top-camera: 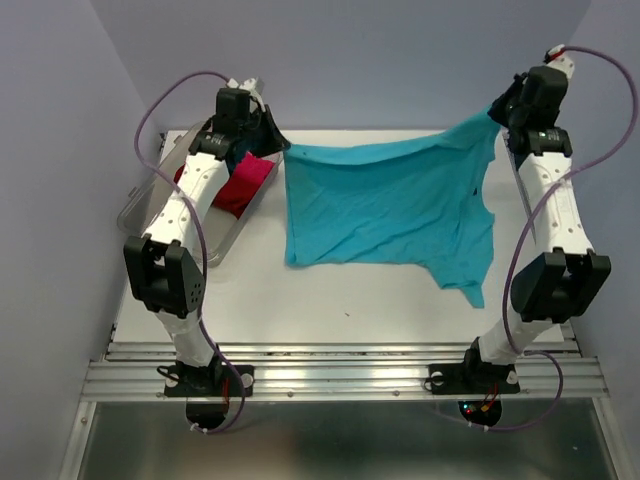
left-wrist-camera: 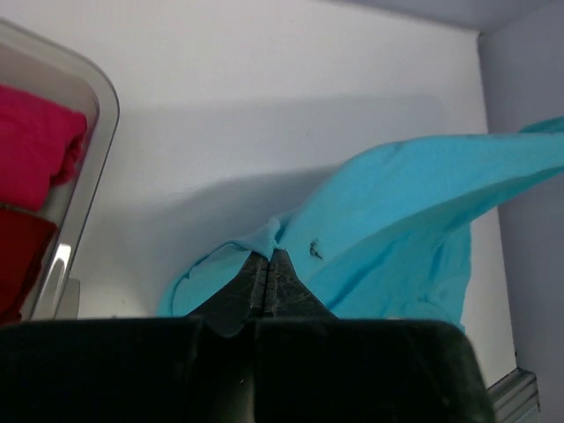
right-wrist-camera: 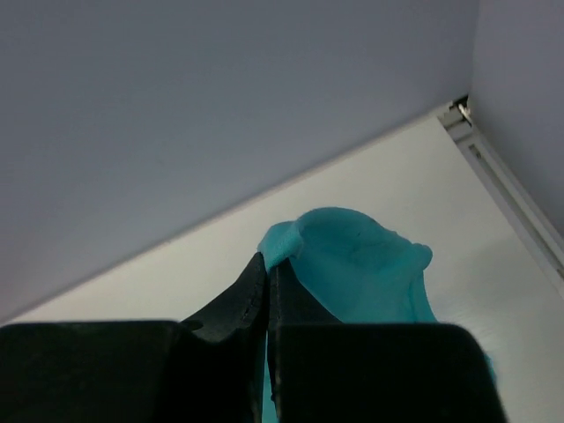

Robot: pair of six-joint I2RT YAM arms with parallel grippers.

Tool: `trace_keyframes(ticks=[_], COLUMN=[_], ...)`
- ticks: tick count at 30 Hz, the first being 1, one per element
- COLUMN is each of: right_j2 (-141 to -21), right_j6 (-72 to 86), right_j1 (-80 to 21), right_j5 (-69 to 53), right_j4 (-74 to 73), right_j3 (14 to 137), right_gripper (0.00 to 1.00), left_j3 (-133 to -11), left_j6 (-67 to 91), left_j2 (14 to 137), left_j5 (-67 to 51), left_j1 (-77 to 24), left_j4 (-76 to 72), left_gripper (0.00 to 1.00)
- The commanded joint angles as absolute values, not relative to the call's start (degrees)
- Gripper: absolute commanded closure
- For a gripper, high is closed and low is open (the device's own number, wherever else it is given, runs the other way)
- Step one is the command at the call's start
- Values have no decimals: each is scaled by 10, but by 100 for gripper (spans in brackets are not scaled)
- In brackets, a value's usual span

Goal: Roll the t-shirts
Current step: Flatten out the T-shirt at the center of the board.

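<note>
A turquoise t-shirt (top-camera: 385, 205) hangs stretched between both arms above the white table, its lower part draping down onto the table. My left gripper (top-camera: 283, 152) is shut on its left upper corner; the wrist view shows the cloth (left-wrist-camera: 397, 220) pinched at the fingertips (left-wrist-camera: 269, 256). My right gripper (top-camera: 497, 118) is shut on the right upper corner, where turquoise cloth (right-wrist-camera: 361, 264) bunches at the closed tips (right-wrist-camera: 267, 262). A bright pink t-shirt (top-camera: 246, 178) and a dark red t-shirt (top-camera: 186, 174) lie in the tub, partly hidden by my left arm.
A clear plastic tub (top-camera: 135, 205) stands at the table's left side, its rim (left-wrist-camera: 84, 189) showing beside the pink cloth (left-wrist-camera: 35, 141). Grey walls close the back and both sides. A metal rail (top-camera: 340, 375) runs along the near edge.
</note>
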State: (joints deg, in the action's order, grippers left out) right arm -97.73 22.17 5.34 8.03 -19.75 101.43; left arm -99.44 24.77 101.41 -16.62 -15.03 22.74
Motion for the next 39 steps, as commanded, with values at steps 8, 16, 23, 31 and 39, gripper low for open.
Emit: trace_keyframes(ticks=[8,16,23,31,39], right_j2=[-797,-694,-679,-650,-662], right_j6=[207,197,184,207,188], right_j1=[59,59,59,59,59], right_j5=[124,156,150,133,157], right_j4=[-216,-245,-289,-271,-288], right_j3=[1127,1126,1128,908,969], right_gripper=[99,99,99,99,99], left_j3=[-1121,-1140,-1051,-807,-897], left_j6=[243,256,295,332,299], left_j2=[880,802,766,772,773], left_j5=[-248,-301,-337,-337,-326], left_j1=[-100,-91,-92,-122,-123], left_j4=[219,217,180,87,133], left_gripper=[100,100,100,100,100])
